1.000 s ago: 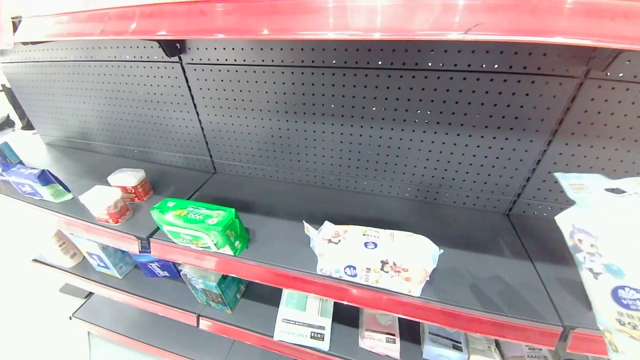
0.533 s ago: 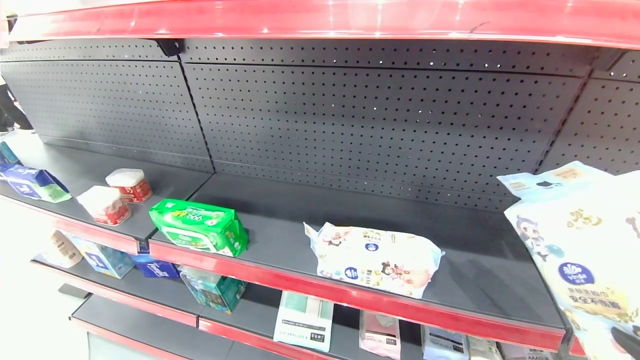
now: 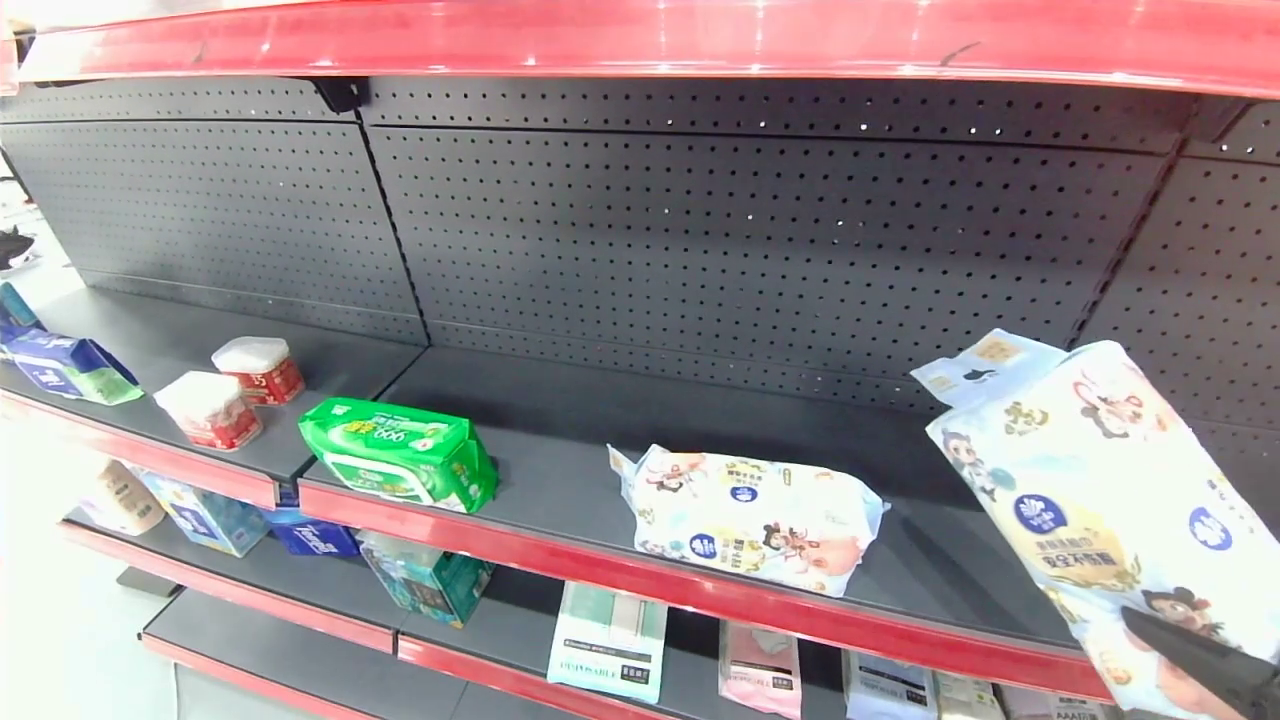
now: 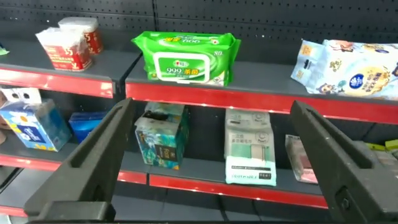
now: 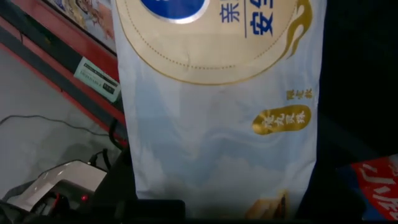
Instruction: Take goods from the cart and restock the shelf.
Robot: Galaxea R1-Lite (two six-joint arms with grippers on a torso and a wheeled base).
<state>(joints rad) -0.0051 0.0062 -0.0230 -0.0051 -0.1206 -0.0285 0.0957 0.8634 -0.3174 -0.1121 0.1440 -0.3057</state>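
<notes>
My right gripper (image 3: 1195, 650) is shut on a white cartoon-printed pack (image 3: 1100, 500) and holds it tilted above the right end of the black shelf with a red front edge (image 3: 700, 590). The same pack (image 5: 217, 112) looms close in the right wrist view, clamped between dark fingers at its lower end. A similar cartoon-printed pack (image 3: 750, 515) lies flat on the shelf, left of the held one. My left gripper (image 4: 212, 106) is open and holds nothing; it faces the shelf front, level with the red edge below a green wipes pack (image 4: 186, 57).
On the shelf stand the green wipes pack (image 3: 400, 450), two white-and-red tubs (image 3: 210, 408) (image 3: 262, 368) and a blue pack (image 3: 70, 365) at far left. Bare shelf lies behind and right of the lying pack. Lower shelves hold several boxes and packs (image 3: 608, 640).
The held pack has moved left from the picture's right edge, towards the shelf, and now tilts over the shelf's right end. The goods on the shelf have not moved.
</notes>
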